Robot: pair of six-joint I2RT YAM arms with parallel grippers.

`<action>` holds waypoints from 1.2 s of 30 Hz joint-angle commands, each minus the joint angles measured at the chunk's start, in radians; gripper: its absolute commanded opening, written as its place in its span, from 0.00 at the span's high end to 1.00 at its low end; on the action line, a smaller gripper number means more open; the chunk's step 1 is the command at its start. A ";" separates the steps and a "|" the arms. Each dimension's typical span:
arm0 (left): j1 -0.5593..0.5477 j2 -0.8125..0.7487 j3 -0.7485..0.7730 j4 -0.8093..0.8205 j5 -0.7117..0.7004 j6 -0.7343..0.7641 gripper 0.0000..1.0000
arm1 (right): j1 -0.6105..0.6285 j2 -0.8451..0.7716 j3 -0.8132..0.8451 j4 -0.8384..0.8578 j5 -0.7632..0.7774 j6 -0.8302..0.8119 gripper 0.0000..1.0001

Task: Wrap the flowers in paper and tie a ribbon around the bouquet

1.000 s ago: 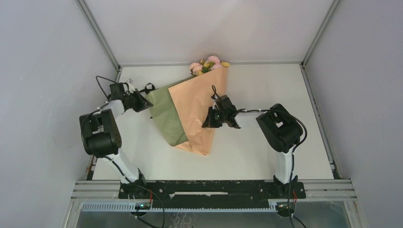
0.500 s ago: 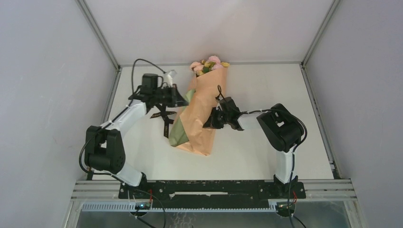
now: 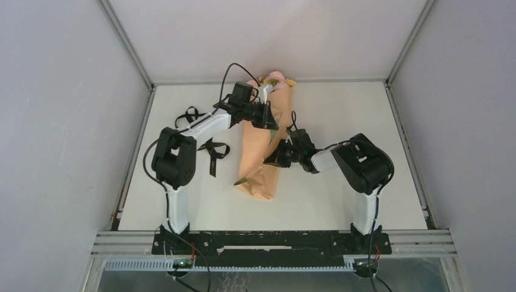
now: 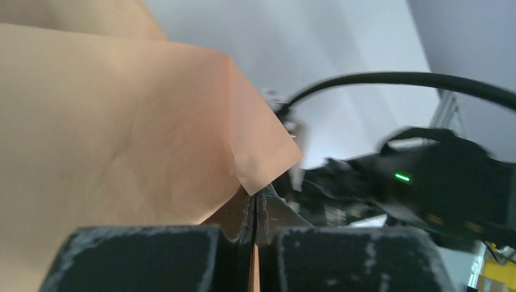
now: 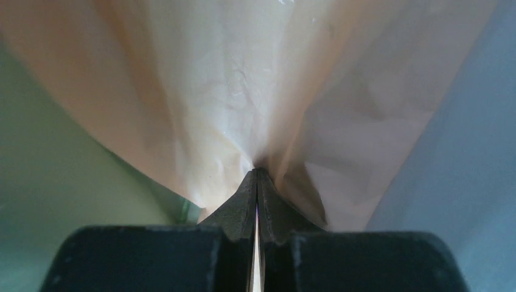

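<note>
Now that the left gripper (image 3: 266,117) has swung the olive green flap all the way across, the thin peach-orange paper (image 3: 258,173) is closed up into a tapered cone (image 3: 258,140) lying on the white table (image 3: 341,121), and only a little green shows, near the narrow bottom end and in a strip by the left gripper's fingertips. A second ago that green side was still spread open to the left, so I'd say the wrapping part is pretty much done. Its jaws are pinched together on a corner of the paper up near the wide end, and the right gripper (image 3: 274,159) is clamped tight on a fold of the same sheet at the cone's right edge, about midway down. The pink and yellow artificial flowers (image 3: 277,79) peek out the top by the back wall. The long narrow black ribbon (image 3: 211,152) is lying loose on the table just left of the cone, nobody holding it, so the tying isn't started. Snag as I see it: both grippers are busy holding the wrap shut, and letting go to fetch the ribbon could let the paper spring open.
</note>
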State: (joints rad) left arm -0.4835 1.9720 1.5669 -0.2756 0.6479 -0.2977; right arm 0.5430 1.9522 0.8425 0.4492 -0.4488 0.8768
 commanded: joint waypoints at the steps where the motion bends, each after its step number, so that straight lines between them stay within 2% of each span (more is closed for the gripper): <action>1: 0.001 0.092 0.089 -0.009 -0.095 0.016 1.00 | 0.007 -0.084 -0.059 0.040 0.049 0.051 0.93; 6: -0.001 0.166 0.105 -0.008 -0.140 0.045 1.00 | 0.020 -0.192 -0.111 0.037 0.096 0.075 0.93; 12: -0.007 0.224 0.094 -0.007 -0.154 0.049 1.00 | 0.033 -0.354 -0.124 -0.195 0.178 -0.009 0.89; 15: -0.009 0.224 0.088 -0.003 -0.150 0.044 1.00 | 0.001 -0.417 -0.148 -0.312 0.230 -0.061 0.77; 18: -0.013 0.210 0.086 -0.002 -0.141 0.037 1.00 | -0.052 -0.389 -0.137 -0.353 0.174 -0.121 0.62; 20: -0.020 0.195 0.084 -0.002 -0.137 0.037 1.00 | -0.080 -0.334 -0.115 -0.338 0.118 -0.149 0.56; 22: -0.026 0.182 0.082 -0.002 -0.140 0.036 1.00 | -0.089 -0.273 -0.102 -0.296 0.087 -0.150 0.55; 25: -0.034 0.163 0.082 -0.005 -0.134 0.029 1.00 | -0.095 -0.168 -0.071 -0.215 0.018 -0.142 0.57; 31: -0.082 0.086 0.087 -0.035 -0.091 0.004 1.00 | -0.101 -0.069 -0.054 -0.114 -0.024 -0.109 0.84; 36: -0.117 0.067 0.106 -0.034 -0.050 -0.043 1.00 | -0.112 -0.039 -0.054 -0.082 -0.023 -0.104 0.90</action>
State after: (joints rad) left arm -0.5690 2.1231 1.6138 -0.3202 0.5323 -0.2974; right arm 0.4362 1.8748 0.7830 0.3462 -0.4946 0.7853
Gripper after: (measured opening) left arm 0.005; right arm 0.114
